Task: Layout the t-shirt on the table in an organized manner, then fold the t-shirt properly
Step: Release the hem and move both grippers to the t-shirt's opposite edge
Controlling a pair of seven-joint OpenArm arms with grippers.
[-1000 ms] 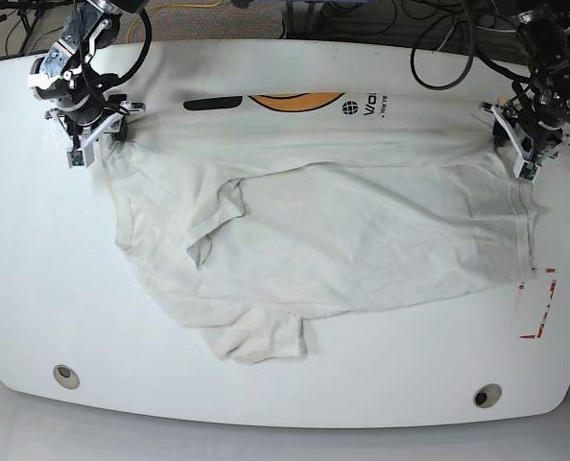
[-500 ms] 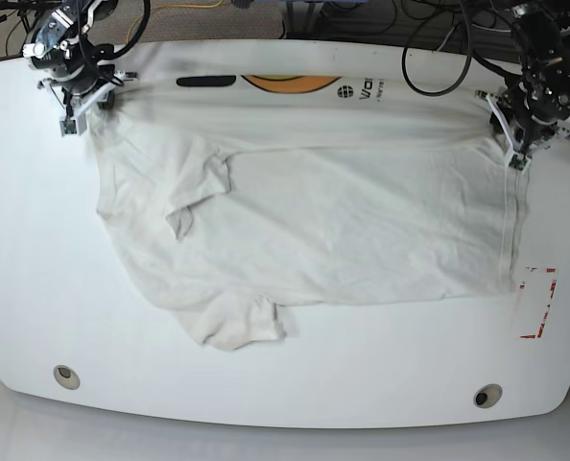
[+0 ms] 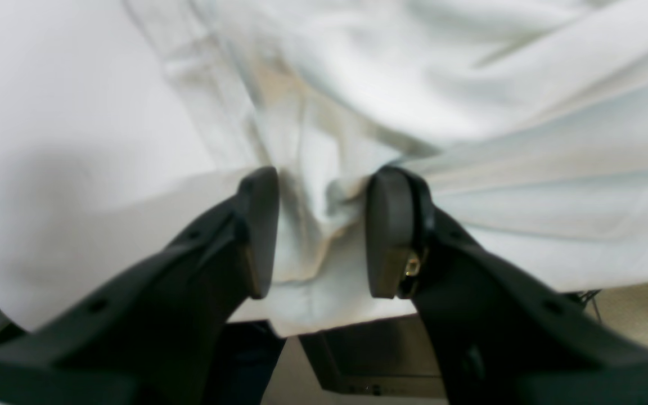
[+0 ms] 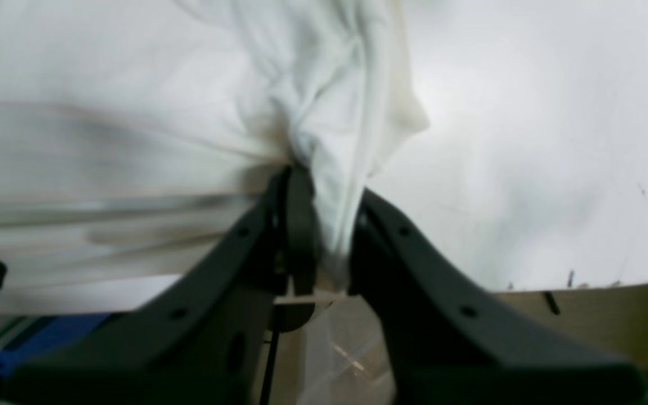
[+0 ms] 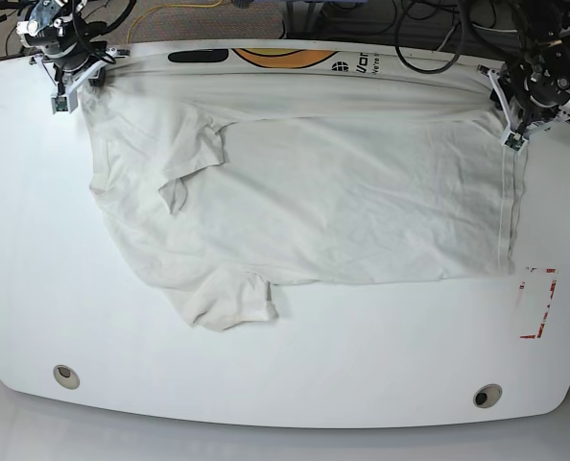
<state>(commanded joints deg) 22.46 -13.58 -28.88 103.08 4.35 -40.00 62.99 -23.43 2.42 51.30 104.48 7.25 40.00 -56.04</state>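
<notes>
The t-shirt [image 5: 314, 182] lies spread over the far half of the surface [image 5: 285, 384], its far edge w/ the black and orange print running along the far rim, partly hanging over it. Both far corners are pinched up. Right gripper [image 4: 324, 225], at far left in the base view, is clamped tight on a bunched wad of cloth. Left gripper [image 3: 315, 230], far right in base view, has a fold of hem btwn its pads, which stand a bit apart; it looks to be gripping the cloth, loosely.

Handling, as I judge it: thin cotton, light, limp, no stiffness at all. It drapes, wrinkles and drags on the surface rather than sliding clean. Not fragile, but stretches if pulled hard. One sleeve [image 5: 194, 158] is folded over onto the body; the near-left part [image 5: 227, 303] is rumpled.

Best holds: hems, seams, corners, where cloth is doubled and won't slip out. Pinch deep, and keep both sides at even tension.
</notes>
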